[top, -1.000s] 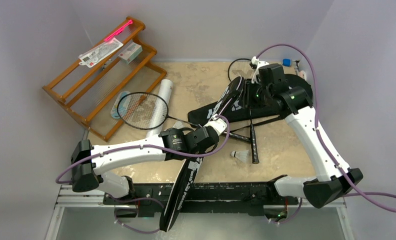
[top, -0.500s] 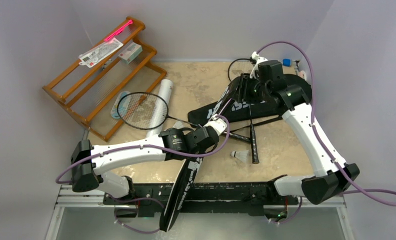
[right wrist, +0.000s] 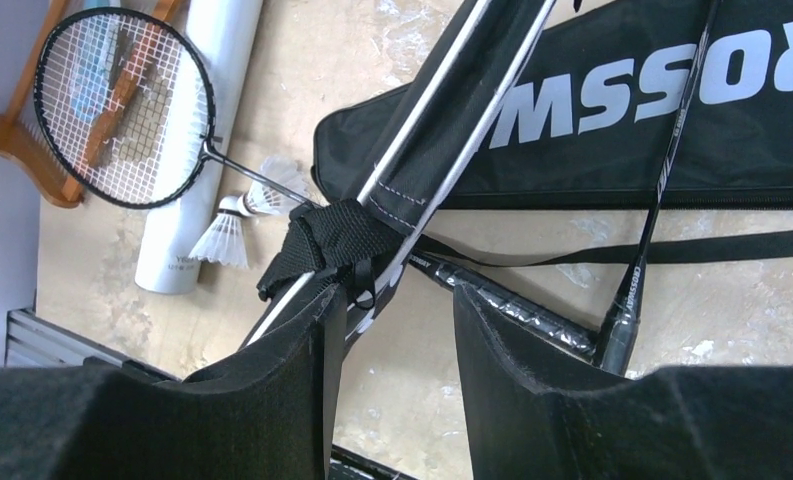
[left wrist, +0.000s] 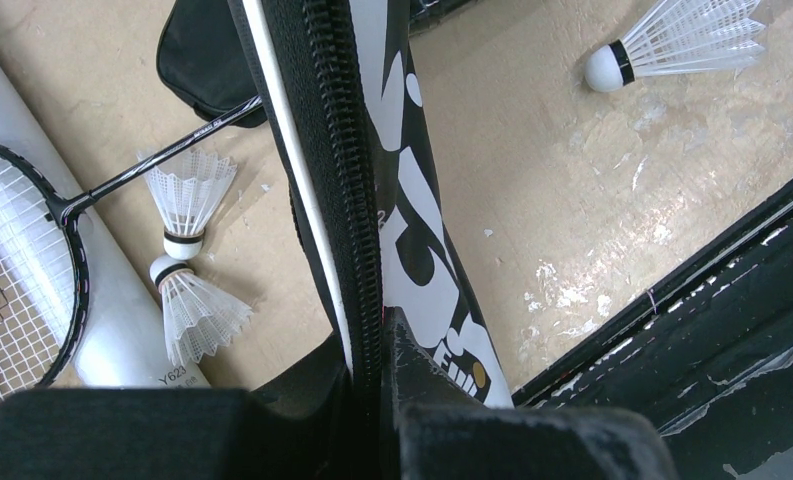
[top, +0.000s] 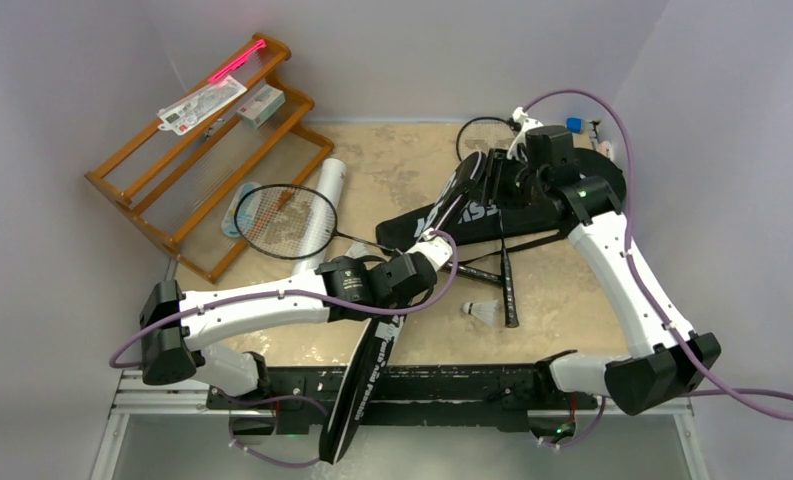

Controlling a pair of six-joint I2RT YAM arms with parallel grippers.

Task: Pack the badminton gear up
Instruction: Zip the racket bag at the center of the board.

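My left gripper [left wrist: 377, 345] is shut on the zipper edge of a black racket bag [left wrist: 372, 150], which it holds tilted on edge. In the top view this bag [top: 372, 360] runs from my left gripper [top: 432, 247] over the table's near edge. My right gripper [right wrist: 397, 320] is open, above the bag's upper part [right wrist: 442, 130] and its strap loop [right wrist: 332, 240]; in the top view it [top: 494, 178] hovers there. A second bag [top: 517, 212] lies flat. One racket [top: 287, 220] lies on the white tube [top: 324, 195]. Another racket's handle [top: 511, 290] lies near a shuttlecock [top: 482, 312]. Two shuttlecocks [left wrist: 187, 195] lie beside the tube.
An orange wooden rack [top: 202, 160] stands at the back left with a small white carton [top: 262, 103] and a pink-edged card [top: 204, 100] on it. Grey walls close in on three sides. A black rail [top: 452, 380] runs along the near edge.
My right gripper has stayed about where it was, above the upper end of the held bag. The left arm and the bag have stayed put.
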